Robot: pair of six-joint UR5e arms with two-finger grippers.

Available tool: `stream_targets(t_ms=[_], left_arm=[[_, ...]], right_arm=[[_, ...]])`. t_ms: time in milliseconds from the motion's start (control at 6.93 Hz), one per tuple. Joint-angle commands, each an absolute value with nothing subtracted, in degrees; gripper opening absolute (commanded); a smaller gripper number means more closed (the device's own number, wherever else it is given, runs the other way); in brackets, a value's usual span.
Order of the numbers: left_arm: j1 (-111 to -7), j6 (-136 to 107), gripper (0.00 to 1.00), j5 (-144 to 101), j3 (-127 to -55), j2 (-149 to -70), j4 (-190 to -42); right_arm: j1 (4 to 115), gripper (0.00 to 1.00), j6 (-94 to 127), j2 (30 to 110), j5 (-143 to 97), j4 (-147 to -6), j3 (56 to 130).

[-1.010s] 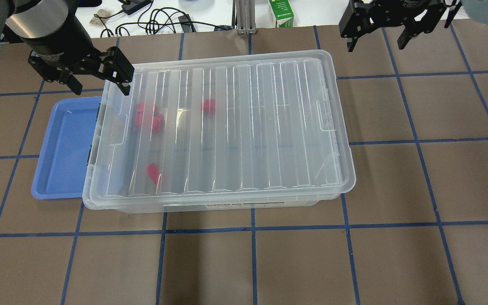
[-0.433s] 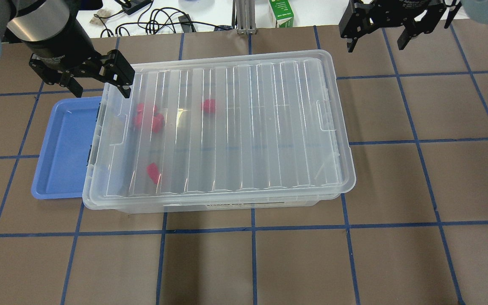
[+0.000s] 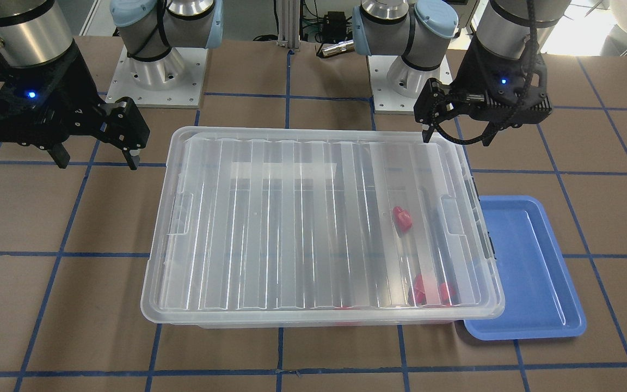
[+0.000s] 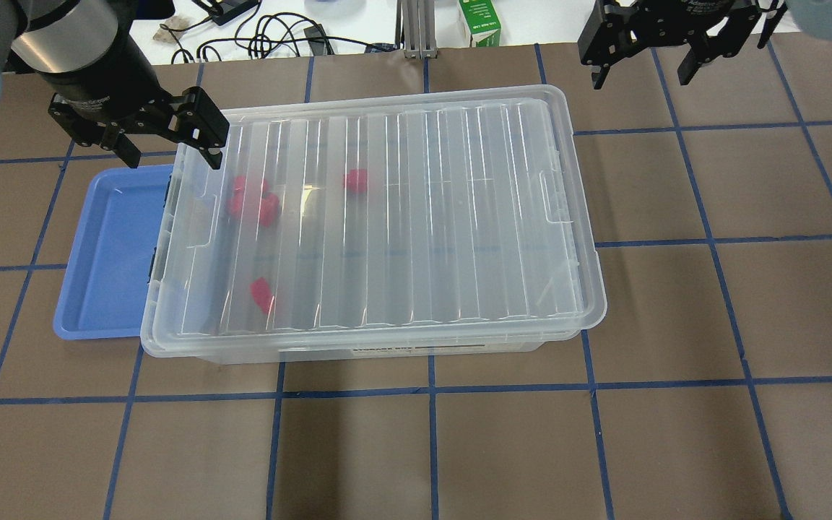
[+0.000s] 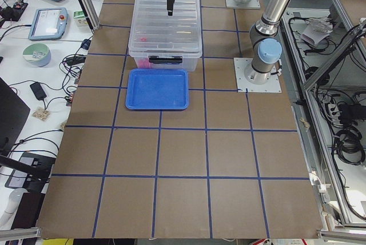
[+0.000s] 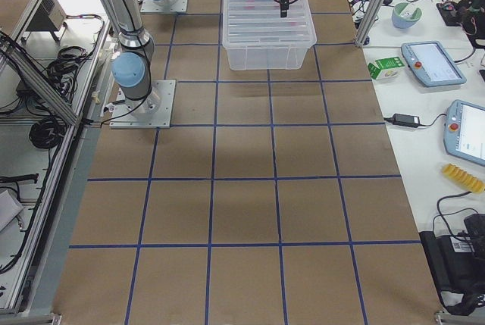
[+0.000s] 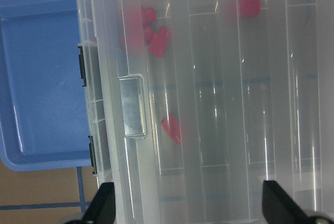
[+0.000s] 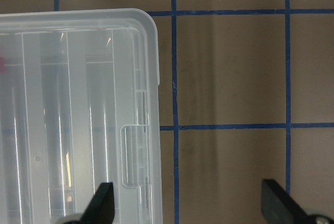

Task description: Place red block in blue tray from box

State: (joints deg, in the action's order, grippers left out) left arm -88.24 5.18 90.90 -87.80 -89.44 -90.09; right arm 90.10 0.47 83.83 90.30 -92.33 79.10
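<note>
The box (image 4: 459, 217) is a clear bin with its ribbed lid shut, also in the front view (image 3: 292, 218). Several red pieces show blurred through the lid: a cluster (image 4: 251, 201), one (image 4: 356, 180) and one (image 4: 263, 295). I cannot tell which is the red block. The blue tray (image 4: 109, 253) lies empty, beside the box's left end (image 7: 42, 78). My left gripper (image 4: 170, 152) is open and empty above the box's far left corner. My right gripper (image 4: 643, 68) is open and empty, above the table beyond the box's far right corner (image 8: 190, 208).
A green carton (image 4: 479, 23), cables (image 4: 264, 32) and an aluminium post (image 4: 416, 29) stand past the table's far edge. Brown table with blue tape grid (image 4: 430, 390) stretches in front of the box.
My left gripper has shifted very slightly over the box's far left corner. The right gripper, box, tray and red pieces have not moved.
</note>
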Motion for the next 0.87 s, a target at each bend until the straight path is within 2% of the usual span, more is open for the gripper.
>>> stream_targets(t_ms=[0,721], left_arm=[[-88.2,5.2,1.00,90.8,-87.8,-89.4,-90.1],[-88.2,5.3,1.00,90.8,-87.8,-89.6,-90.3]], right_arm=[[90.1,1.00,0.5,83.8,90.4,-92.1,79.3],[90.3,1.00,1.1,82.5,90.3,-92.9,79.8]])
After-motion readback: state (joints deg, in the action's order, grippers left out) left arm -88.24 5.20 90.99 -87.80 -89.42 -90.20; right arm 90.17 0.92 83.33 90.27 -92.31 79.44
